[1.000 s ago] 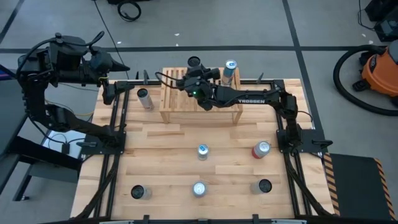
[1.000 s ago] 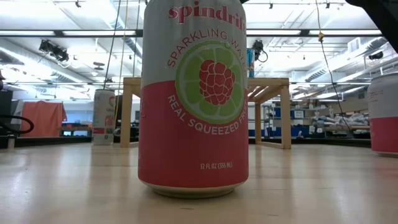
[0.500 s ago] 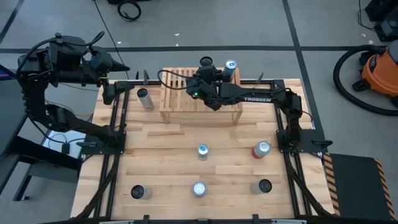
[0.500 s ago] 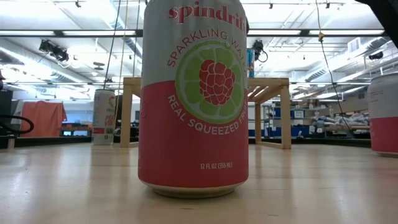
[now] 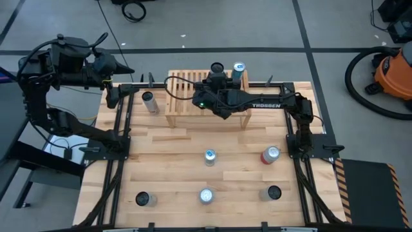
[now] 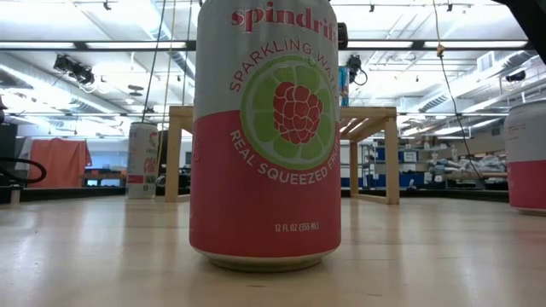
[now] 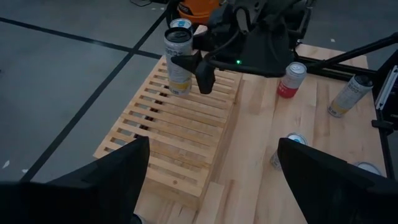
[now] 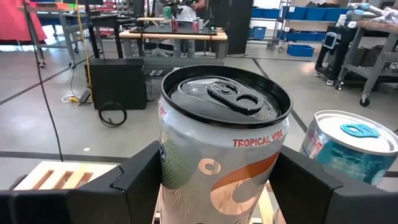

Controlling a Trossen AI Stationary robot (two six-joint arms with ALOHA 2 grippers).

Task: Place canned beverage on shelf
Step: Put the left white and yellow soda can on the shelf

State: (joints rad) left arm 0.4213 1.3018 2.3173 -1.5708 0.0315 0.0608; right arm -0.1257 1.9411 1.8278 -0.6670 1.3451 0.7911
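The right gripper (image 7: pixel 191 65) is being held over the far edge of the shelf (image 5: pixel 187 103), with a pale can (image 8: pixel 221 149) marked "TROPICAL VIBE" being clasped upright between its two dark fingers (image 8: pixel 140 177); the jaws are being kept only as wide as the can's body. In the left wrist view the can (image 7: pixel 178 61) is being shown at the slatted top's far end, but whether its base is being rested on the slats or carried just above them cannot be told. A teal-lidded can (image 8: pixel 348 152) is already standing just beside it on the same far edge.

Several hazards are being posed here. If the can is being released while clear of the wood, it is likely to be dropped onto a slat edge and tipped. Because the placement is being made so close to the shelf's far rim, the can may be toppled off the back onto the floor. The neighbouring teal-lidded can is also being put at risk: it may be nudged by a finger as the jaws are being widened or the arm is being drawn back.

The left gripper (image 7: pixel 208 177) is being held idle, well apart, beyond the surface's (image 5: pixel 193 161) far left corner, jaws wide and empty. Other cans, among them a red-and-grey one (image 6: pixel 264 136) close to the low camera, are being left standing on the surface.
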